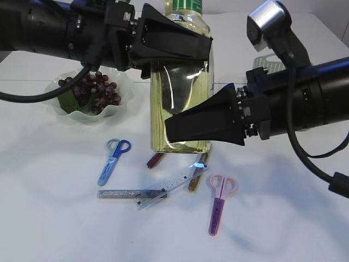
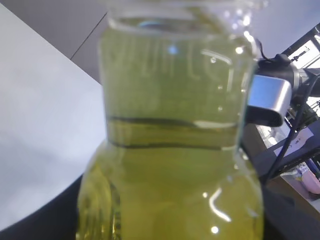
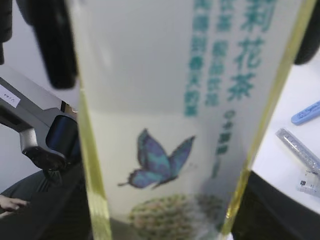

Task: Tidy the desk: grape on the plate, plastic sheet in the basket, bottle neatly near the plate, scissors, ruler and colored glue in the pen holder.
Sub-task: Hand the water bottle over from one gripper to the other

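The bottle [image 1: 180, 93] of yellow tea is held upright above mid-table, its base clear of the tabletop. My left gripper [image 1: 191, 46] is shut on its upper part from the left; the bottle fills the left wrist view [image 2: 170, 150]. My right gripper [image 1: 177, 128] is opening at its lower part from the right, and the butterfly label fills the right wrist view [image 3: 185, 100]. Grapes [image 1: 92, 90] lie on the pale green plate [image 1: 117, 106]. Blue scissors [image 1: 113, 161], pink scissors [image 1: 220, 202], a grey ruler [image 1: 122, 194], a clear strip [image 1: 174, 183] and glue sticks [image 1: 155, 160] lie in front. The pen holder is out of view.
A pale green basket [image 1: 267, 63] sits at the back right, partly behind my right arm. The blue scissors [image 3: 306, 114] and ruler [image 3: 300, 147] also show at the right edge of the right wrist view. The loose items crowd the table below the bottle's base.
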You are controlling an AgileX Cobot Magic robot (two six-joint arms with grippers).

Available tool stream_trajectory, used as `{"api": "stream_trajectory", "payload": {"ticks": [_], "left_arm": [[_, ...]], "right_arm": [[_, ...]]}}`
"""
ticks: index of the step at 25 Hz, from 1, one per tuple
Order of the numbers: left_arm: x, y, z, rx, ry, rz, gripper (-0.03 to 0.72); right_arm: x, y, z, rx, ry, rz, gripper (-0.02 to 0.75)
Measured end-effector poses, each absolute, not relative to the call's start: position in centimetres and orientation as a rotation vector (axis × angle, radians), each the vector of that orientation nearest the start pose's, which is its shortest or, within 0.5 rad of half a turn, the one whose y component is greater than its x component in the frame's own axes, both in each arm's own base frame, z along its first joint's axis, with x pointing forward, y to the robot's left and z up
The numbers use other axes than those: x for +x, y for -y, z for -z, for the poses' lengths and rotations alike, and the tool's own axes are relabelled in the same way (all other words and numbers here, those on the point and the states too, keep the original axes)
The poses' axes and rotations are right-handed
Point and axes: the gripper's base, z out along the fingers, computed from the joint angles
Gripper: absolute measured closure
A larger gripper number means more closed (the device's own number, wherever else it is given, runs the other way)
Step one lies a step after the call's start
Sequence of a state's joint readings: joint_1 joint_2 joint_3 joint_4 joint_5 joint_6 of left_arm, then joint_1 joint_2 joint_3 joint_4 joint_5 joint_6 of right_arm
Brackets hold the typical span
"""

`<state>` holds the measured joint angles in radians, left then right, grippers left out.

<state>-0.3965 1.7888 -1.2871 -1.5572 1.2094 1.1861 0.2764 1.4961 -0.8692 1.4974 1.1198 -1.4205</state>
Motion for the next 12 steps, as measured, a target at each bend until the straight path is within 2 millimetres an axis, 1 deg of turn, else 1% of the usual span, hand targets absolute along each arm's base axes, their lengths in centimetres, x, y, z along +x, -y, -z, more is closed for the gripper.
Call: {"api": "stream_trajectory", "payload": {"ticks": [2,4,12], "left_arm": [[30.47,21.99,-29.58,0.877,-1.891,1.672,0.23],[30.48,22.0,-29.59,0.874,-1.89,1.674,0.235],[30.53,22.02,-29.58,0.861,-1.893,1.68,0.241]], "right_arm": [[24.2,-15.36,-27.21,-0.886,-1.934,-1.389,0.156],[24.21,-15.37,-27.23,-0.881,-1.935,-1.392,0.123],[24.24,-15.38,-27.27,-0.865,-1.939,-1.401,0.108]]}}
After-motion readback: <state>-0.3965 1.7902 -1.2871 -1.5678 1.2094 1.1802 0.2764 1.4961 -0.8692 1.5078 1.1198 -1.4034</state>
